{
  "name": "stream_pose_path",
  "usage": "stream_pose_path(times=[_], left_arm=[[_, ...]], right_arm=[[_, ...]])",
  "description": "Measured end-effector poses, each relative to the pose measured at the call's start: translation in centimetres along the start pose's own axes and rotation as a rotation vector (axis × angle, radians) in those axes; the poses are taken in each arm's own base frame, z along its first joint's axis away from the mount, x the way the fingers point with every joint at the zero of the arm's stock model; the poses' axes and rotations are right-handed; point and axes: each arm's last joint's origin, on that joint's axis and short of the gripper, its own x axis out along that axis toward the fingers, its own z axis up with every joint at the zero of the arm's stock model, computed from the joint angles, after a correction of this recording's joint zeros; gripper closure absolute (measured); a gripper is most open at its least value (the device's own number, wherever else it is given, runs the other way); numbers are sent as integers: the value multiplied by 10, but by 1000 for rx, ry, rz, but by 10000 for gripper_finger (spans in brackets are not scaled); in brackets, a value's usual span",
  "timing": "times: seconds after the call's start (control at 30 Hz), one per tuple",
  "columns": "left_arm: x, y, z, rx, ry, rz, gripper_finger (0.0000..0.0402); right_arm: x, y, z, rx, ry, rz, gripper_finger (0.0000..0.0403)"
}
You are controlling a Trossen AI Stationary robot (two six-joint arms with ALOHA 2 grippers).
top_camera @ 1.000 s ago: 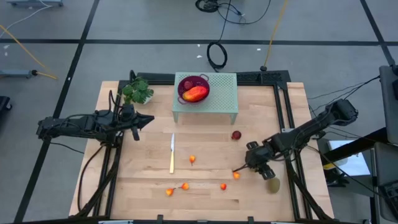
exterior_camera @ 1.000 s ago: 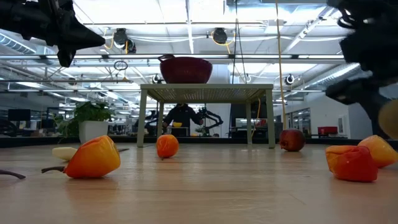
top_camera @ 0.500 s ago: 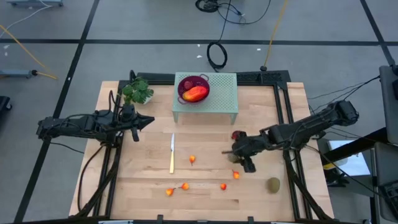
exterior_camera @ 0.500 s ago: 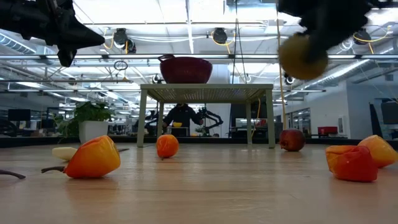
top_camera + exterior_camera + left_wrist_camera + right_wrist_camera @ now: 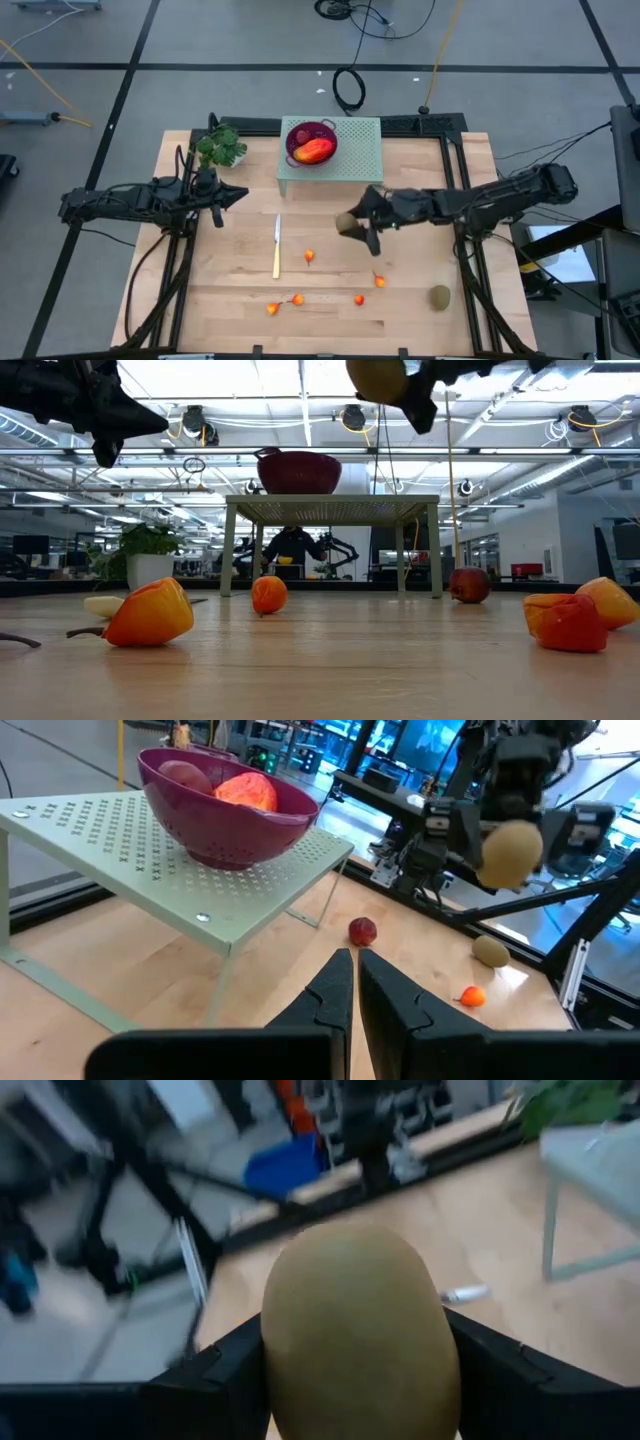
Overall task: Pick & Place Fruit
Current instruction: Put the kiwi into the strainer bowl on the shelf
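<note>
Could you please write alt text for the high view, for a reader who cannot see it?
Seen from above, the right end effector holds a kiwi over the wooden table, near a green stand carrying a purple bowl with a mango. The left end effector waits shut beside a plant.

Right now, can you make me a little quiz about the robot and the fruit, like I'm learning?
1. True or false: the right hand holds a kiwi up off the table.
2. What lies in the bowl on the green stand? A) only a knife B) a mango and a dark red ball C) nothing
3. Fill in: the left hand waits near the ____, its fingers shut.

Key: 1 true. 2 B. 3 plant.
</note>
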Motion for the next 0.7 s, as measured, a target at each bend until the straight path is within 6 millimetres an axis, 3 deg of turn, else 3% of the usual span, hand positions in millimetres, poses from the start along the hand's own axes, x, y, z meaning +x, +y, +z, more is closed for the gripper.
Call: stream_pose_path(times=[0.3,0.53,0.7], left_arm=[[0,-1,0,-1,8,-34,382],[0,-1,0,-1,8,-33,382],[0,-1,0,-2,6,-33,382]], right_arm=[[-4,-23,37,179,-212,125,182],[-10,-45,51,336,-254,150,182],[-14,-55,58,288,-280,161,181]])
